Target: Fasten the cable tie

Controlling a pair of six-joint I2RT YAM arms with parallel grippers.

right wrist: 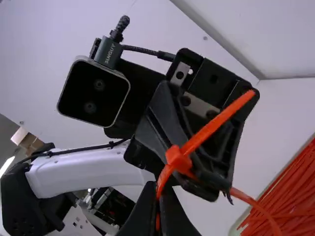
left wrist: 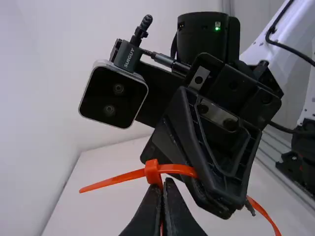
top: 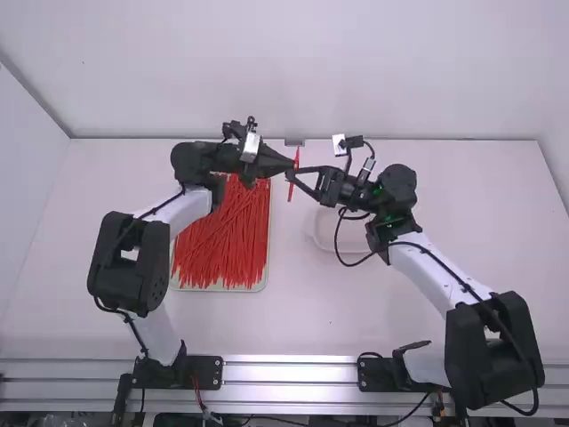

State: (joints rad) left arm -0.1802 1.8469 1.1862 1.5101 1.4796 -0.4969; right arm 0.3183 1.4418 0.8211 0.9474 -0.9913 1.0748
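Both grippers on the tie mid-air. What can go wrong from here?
1. The left gripper and right gripper both pinch the cable tie close to its head, with their fingertips crowded together. A small misalignment may make them collide or twist the strap.
2. The tie is held above the table. If a grip slips, it may fall near the pile of loose ties and be hard to single out.

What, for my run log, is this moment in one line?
left gripper: shut on cable tie | right gripper: shut on cable tie | held above table
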